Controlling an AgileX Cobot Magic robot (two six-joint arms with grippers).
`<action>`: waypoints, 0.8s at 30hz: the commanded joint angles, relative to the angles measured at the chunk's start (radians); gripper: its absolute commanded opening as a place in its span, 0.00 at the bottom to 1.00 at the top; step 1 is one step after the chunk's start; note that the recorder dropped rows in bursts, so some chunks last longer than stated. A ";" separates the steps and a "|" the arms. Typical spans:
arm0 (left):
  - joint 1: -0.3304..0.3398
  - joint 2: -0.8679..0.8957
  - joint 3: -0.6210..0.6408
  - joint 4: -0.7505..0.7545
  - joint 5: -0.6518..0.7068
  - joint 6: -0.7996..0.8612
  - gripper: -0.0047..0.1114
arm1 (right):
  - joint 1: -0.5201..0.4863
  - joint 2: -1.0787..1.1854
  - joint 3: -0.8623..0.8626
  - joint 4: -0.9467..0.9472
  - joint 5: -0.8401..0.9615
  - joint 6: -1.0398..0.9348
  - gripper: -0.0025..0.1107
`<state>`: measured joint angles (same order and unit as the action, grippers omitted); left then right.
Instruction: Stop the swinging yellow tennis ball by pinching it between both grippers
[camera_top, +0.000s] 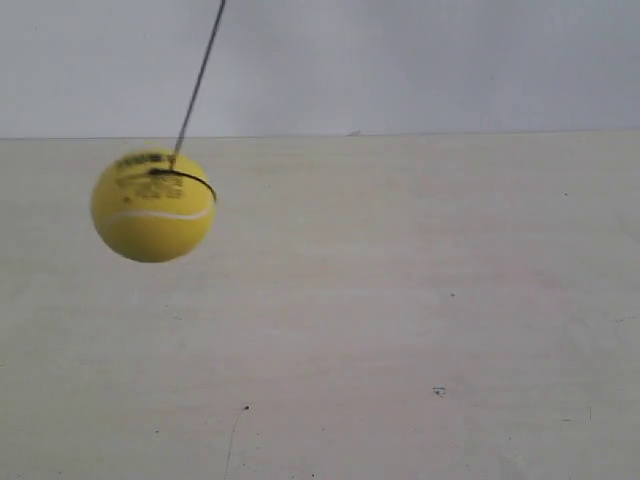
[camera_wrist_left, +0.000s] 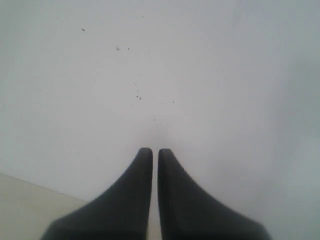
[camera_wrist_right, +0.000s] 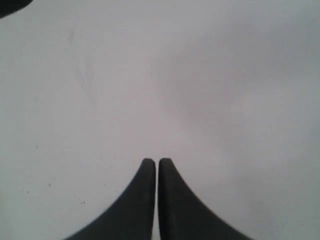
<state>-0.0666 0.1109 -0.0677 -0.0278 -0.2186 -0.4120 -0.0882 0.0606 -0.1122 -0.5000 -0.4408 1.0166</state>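
The yellow tennis ball (camera_top: 153, 205) hangs on a thin black string (camera_top: 200, 75) at the left of the exterior view, above the pale table (camera_top: 400, 320). Its string slants up to the right, and black print and a white seam show on it. Neither gripper appears in the exterior view. My left gripper (camera_wrist_left: 155, 150) is shut with only a thin slit between its black fingers, facing a blank whitish wall. My right gripper (camera_wrist_right: 156, 161) is shut the same way, nothing between its fingers. The ball shows in neither wrist view.
A grey-white wall (camera_top: 400, 60) stands behind the table's far edge. A strip of the pale table (camera_wrist_left: 25, 210) shows in a corner of the left wrist view. A dark shape (camera_wrist_right: 12, 5) cuts one corner of the right wrist view.
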 joint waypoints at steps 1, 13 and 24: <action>-0.027 0.099 -0.006 0.143 -0.102 -0.102 0.08 | 0.000 0.093 -0.030 -0.150 -0.078 0.031 0.02; -0.027 0.478 -0.006 0.710 -0.629 -0.328 0.08 | 0.000 0.409 -0.096 -0.514 -0.110 0.111 0.02; -0.027 1.001 -0.084 0.886 -0.935 -0.155 0.08 | 0.000 0.724 -0.100 -0.659 -0.429 -0.029 0.02</action>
<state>-0.0889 0.9940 -0.1166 0.8185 -1.0667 -0.6131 -0.0882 0.7406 -0.2064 -1.1319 -0.8013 1.0393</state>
